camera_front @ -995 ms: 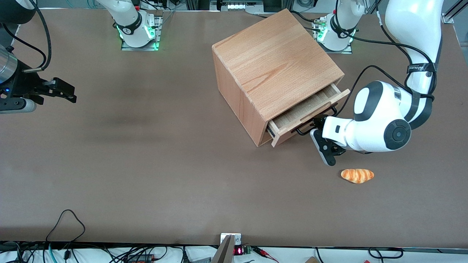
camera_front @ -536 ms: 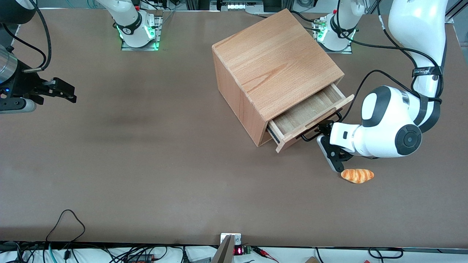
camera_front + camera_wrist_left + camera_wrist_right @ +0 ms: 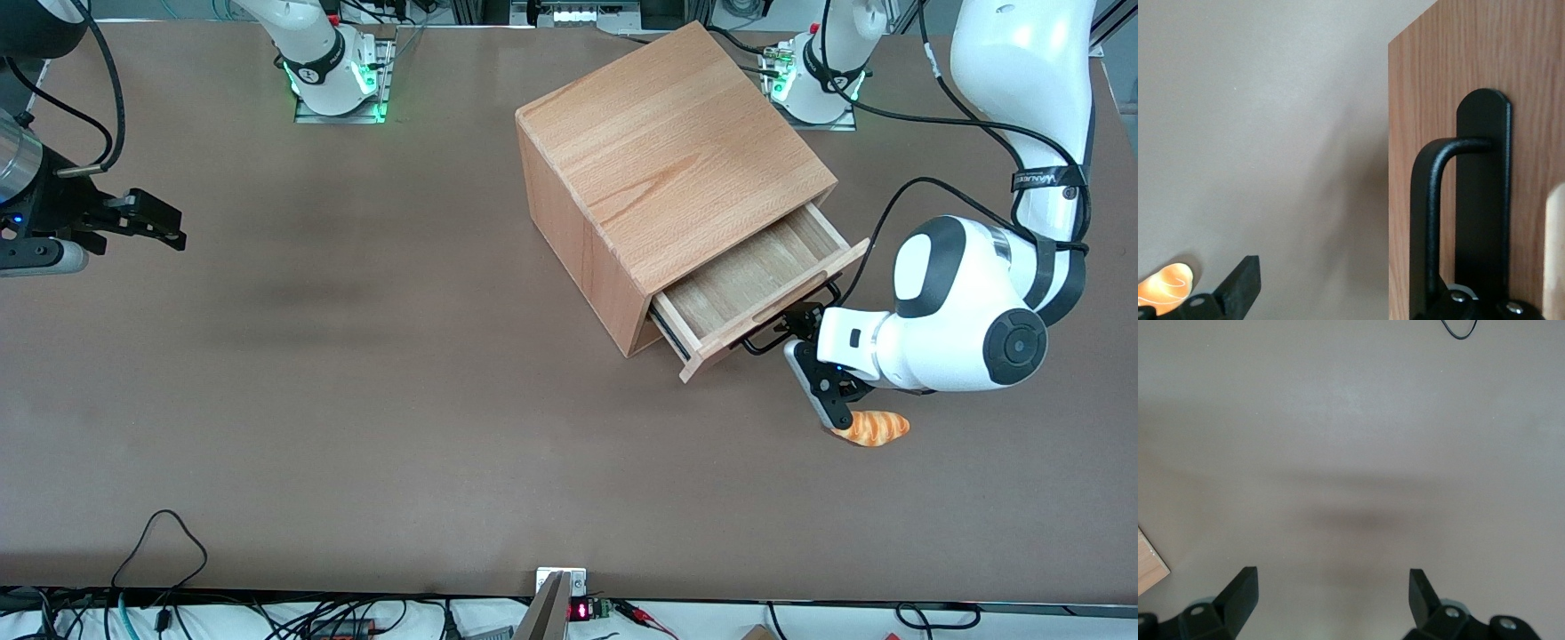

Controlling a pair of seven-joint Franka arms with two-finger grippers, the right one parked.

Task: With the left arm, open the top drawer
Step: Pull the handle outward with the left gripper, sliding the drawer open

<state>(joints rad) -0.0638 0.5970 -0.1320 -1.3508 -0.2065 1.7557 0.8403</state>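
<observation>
Now the gripper hooks the part-open top drawer's handle.

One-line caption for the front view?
Left arm's end effector hooks the handle of the half-open top drawer, beside a croissant.

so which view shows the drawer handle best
The left wrist view: the handle fills it close up, on the top drawer front. The front view shows only slivers beside the gripper. The right wrist view shows none.
</observation>
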